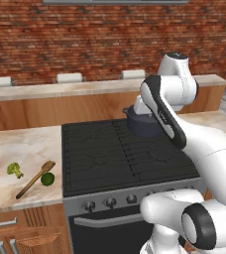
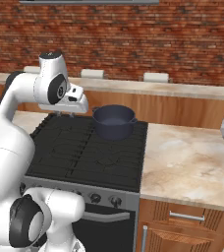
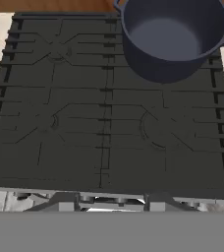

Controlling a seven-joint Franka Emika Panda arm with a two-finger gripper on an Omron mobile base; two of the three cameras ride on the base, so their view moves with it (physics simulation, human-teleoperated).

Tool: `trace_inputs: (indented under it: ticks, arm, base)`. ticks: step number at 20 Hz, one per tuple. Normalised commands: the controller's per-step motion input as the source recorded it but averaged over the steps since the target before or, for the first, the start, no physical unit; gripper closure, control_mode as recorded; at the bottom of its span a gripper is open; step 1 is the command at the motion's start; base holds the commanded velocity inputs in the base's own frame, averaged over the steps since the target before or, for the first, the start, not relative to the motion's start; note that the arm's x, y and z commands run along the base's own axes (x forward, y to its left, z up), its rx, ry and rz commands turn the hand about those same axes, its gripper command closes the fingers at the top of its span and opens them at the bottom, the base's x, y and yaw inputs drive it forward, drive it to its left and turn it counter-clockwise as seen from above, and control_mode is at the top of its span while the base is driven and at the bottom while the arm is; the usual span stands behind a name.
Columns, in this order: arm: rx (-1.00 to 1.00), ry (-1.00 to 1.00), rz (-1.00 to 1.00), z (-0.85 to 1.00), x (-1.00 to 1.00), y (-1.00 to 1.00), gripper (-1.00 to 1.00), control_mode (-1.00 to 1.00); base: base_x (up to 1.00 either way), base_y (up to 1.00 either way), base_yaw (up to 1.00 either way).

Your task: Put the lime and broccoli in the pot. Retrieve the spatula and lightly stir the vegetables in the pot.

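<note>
Pot on stove's back right burner; vegetables and spatula on counter left of stove.

No readable writing anywhere. Pot (image 3: 175, 37) was dark navy-grey, round, 2 short side handles. Smooth lime (image 1: 47, 178) touched the wooden spatula (image 1: 35, 179) head; bumpy broccoli (image 1: 15, 170) lay just beyond. Gripper (image 2: 70, 114) hung over the stove (image 1: 130, 154), beside the pot; jaw spacing indiscernible.

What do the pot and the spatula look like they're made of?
The pot: likely enamelled or coated metal, with a dark navy-grey, smooth, faintly sheened wall. The spatula: apparently wood, light brown and matte, lying on the marbled counter beside the lime.
</note>
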Motion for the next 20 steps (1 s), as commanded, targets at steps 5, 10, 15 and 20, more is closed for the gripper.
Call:
trace_inputs:
  ticks: [5,10,15,20]
  arm:
    - [0.0,-0.09,0.02,0.0,-0.18,0.07,-1.0,-1.0]
    - [0.0,-0.04,0.02,0.0,-0.27,0.41,-1.0,-1.0]
    - [0.0,-0.17,0.01,-0.24,-0.19,0.96,-1.0,-1.0]
    - [-0.02,-0.07,0.09,-0.02,-0.26,0.87,-1.0,-1.0]
  base:
    - [0.0,0.0,0.0]
    - [0.0,0.0,0.0]
    - [0.0,0.0,0.0]
    - [0.0,0.0,0.0]
